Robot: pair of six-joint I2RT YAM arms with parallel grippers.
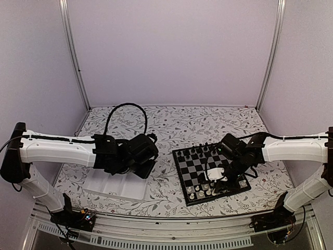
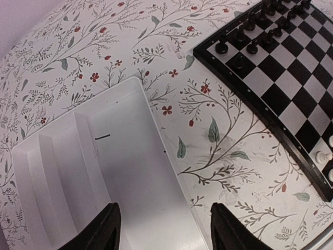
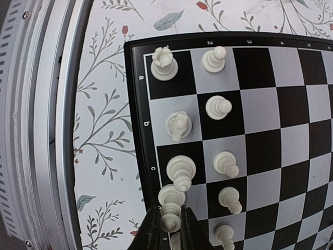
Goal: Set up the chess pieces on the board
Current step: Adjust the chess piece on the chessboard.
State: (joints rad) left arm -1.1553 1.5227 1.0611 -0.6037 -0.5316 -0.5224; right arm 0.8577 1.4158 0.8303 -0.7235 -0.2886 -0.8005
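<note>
The board (image 3: 270, 130) lies right of centre, with cream-white pieces in its two near rows: a rook (image 3: 164, 63), a knight (image 3: 179, 125), a bishop (image 3: 181, 169) and pawns (image 3: 218, 108). My right gripper (image 3: 170, 216) has its fingers pressed on both sides of a tall white piece (image 3: 171, 200) at the board's near edge, next to the bishop. Black pieces (image 1: 200, 151) line the far rows. My left gripper (image 2: 164, 213) hangs open and empty over the white tray (image 2: 78, 156), left of the board (image 2: 291, 88).
The white compartment tray (image 1: 112, 185) sits on the flowered cloth at front left, under the left arm (image 1: 140, 166). A metal rail (image 3: 41, 130) runs along the table's near edge, close to the board's border. The right arm (image 1: 217, 177) covers part of the board (image 1: 195, 166).
</note>
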